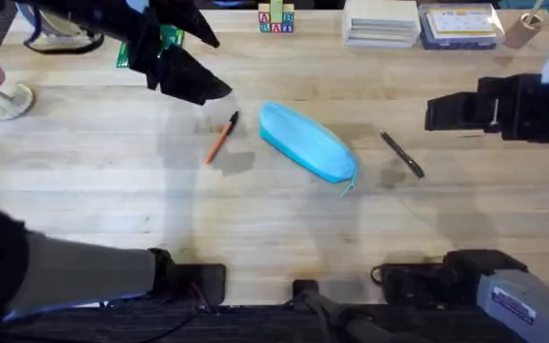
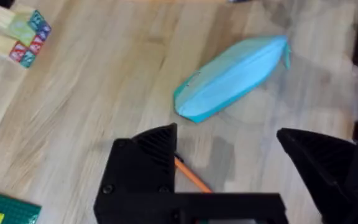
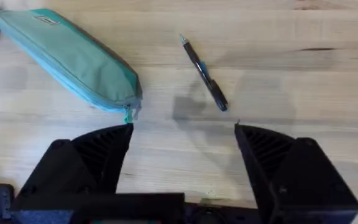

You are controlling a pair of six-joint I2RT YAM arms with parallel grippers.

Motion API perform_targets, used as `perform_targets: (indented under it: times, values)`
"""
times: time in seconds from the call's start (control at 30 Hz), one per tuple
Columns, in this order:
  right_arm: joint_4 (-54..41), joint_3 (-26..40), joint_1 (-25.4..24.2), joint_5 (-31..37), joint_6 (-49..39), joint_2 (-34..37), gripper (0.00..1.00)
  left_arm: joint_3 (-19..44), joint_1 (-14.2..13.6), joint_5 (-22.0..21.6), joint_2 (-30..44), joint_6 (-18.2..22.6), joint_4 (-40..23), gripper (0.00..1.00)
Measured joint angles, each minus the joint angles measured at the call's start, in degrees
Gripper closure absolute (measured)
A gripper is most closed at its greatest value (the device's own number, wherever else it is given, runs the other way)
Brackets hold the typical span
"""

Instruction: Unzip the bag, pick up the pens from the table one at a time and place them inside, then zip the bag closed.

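A large pale tan wood-grain tabletop [image 1: 284, 219] spreads out below and around both end effectors, evenly lit, with soft shadows on its planks. Along its far edge, beyond the grippers, sit a small stack of coloured alphabet blocks [image 1: 276, 18], a pile of white papers [image 1: 381, 23], a flat blue-and-white box [image 1: 460, 26] and a green studded plate [image 2: 8, 210]. A white round-based stand [image 1: 6, 98] rests at the far left.

Light blue bag [image 1: 308, 141], orange black-tipped pen [image 1: 221, 138], dark pen [image 1: 402, 154], pale wood-grain table [image 1: 112, 200].
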Motion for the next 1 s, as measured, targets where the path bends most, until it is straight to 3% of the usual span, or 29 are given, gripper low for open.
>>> perform_targets:
  times: [0.1,0.2,0.7,1.0]
  values:
    - [0.0,0.0,0.0,0.0,0.0,0.0,0.004,3.4,0.0,0.4,2.9,5.7,-4.5,0.010]
    - [0.0,0.0,0.0,0.0,0.0,0.0,0.004,4.4,0.0,0.7,4.8,9.5,-4.9,0.010]
    - [0.0,0.0,0.0,0.0,0.0,0.0,0.004,4.4,0.0,4.8,7.1,13.6,1.0,0.008]
    - [0.0,0.0,0.0,0.0,0.0,0.0,0.004,4.4,0.0,7.1,8.0,24.9,-4.0,0.010]
